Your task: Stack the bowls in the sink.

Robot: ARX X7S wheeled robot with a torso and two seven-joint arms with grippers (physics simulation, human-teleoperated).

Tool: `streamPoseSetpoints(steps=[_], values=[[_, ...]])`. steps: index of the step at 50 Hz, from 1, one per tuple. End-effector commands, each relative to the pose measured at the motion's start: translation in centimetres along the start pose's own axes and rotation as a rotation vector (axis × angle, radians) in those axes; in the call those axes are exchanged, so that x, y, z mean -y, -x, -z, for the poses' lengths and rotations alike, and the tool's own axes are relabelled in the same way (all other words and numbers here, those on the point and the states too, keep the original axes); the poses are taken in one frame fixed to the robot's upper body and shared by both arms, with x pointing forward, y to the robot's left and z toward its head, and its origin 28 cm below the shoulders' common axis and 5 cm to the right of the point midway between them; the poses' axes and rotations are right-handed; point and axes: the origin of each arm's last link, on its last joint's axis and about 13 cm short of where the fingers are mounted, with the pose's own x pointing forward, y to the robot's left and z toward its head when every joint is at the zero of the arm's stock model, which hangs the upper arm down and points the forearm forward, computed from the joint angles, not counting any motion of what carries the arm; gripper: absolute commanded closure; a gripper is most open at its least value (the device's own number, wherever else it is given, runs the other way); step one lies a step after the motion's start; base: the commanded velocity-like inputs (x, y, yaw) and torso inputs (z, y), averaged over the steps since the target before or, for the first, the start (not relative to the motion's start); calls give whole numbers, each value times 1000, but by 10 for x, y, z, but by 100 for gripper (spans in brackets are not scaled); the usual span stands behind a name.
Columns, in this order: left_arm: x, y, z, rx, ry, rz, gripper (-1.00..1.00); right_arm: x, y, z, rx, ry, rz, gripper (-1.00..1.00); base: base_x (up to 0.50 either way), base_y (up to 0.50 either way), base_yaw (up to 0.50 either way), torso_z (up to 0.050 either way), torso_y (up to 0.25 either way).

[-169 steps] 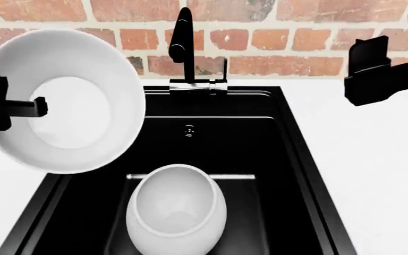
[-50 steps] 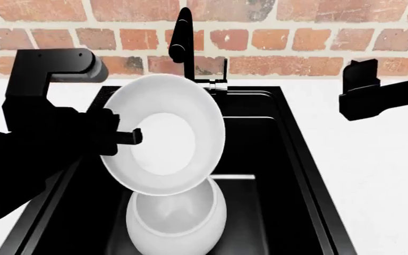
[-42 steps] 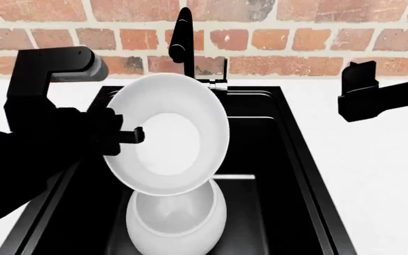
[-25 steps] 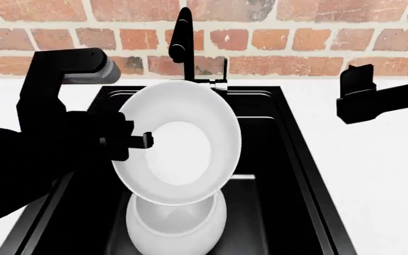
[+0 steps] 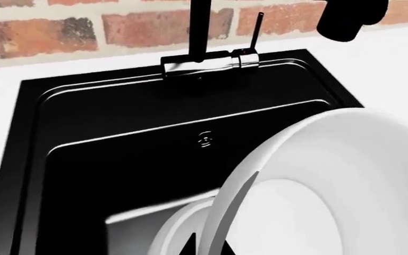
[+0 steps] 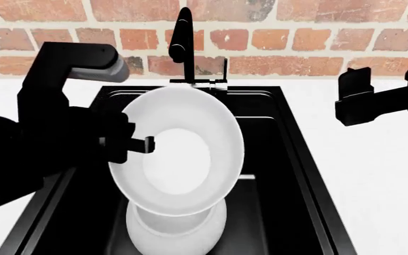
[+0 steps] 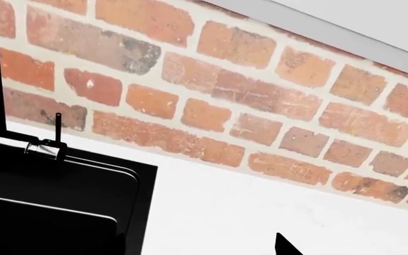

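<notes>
My left gripper (image 6: pixel 146 144) is shut on the rim of one white bowl (image 6: pixel 179 151). It holds that bowl tilted, its opening facing up toward the head camera, over the black sink (image 6: pixel 282 159). The other bowl (image 6: pixel 179 231) sits on the sink floor right below, partly covered by the held one; contact between them cannot be made out. In the left wrist view the held bowl's (image 5: pixel 346 180) rim passes between my fingertips (image 5: pixel 187 248), with the lower bowl (image 5: pixel 172 234) behind it. My right gripper (image 6: pixel 356 98) hovers open over the counter, right of the sink, holding nothing.
A tall black faucet (image 6: pixel 183 42) stands at the sink's back edge, with a brick wall (image 6: pixel 296 37) behind it. White counter (image 6: pixel 374 186) lies on both sides of the basin. A small round metal fitting (image 5: pixel 205 139) shows on the sink's back wall.
My left gripper has carried the bowl from the left counter over the sink, then toward the front and slightly right, above the other bowl. The right gripper has barely shifted.
</notes>
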Motion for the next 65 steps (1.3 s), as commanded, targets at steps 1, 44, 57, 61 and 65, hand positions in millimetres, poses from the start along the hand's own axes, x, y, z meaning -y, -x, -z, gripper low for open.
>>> streamPoseSetpoints(steps=[1,44,57,61,65], values=[[-3,0,-5,-20,-16,-17,100,-1,-1,0,-4,7,0,-100,0,0,0,0,0],[-12,-36,13,-68,61,26,100,-5,-9,5,-25,19,-5,-100,0,0,0,0,0],[-12,-42,18,-107,46,19,100,-7,-11,7,-28,22,-10,-100,0,0,0,0,1],[-11,-43,18,-115,41,16,100,-7,-12,7,-30,23,-10,-100,0,0,0,0,0],[-11,-42,18,-120,39,13,100,-7,-12,7,-30,24,-11,-100,0,0,0,0,0]])
